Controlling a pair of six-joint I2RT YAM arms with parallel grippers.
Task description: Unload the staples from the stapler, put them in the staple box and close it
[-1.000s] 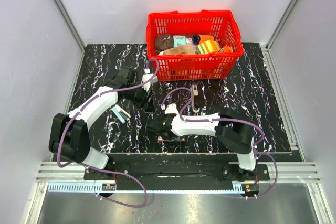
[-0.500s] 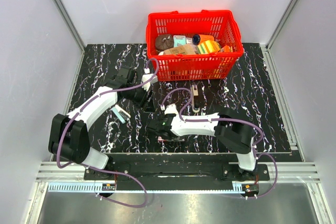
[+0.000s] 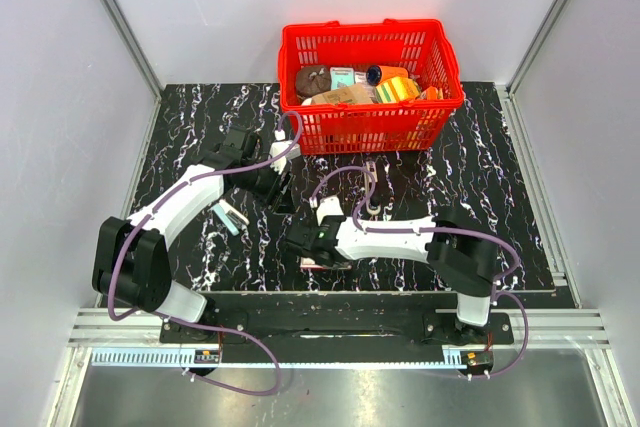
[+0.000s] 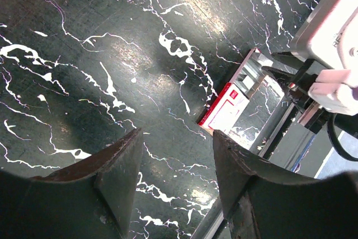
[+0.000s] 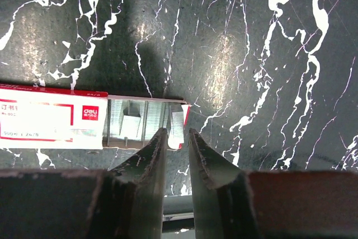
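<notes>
Tabletop (image 3: 190, 127) black with white veins, grey walls (image 3: 60, 97)

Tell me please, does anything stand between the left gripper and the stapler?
Yes. In the top view the right arm's purple cable loops between the left gripper and the stapler, which lies in front of the red basket. How high the cable hangs cannot be told. Nothing else lies between them.
</notes>
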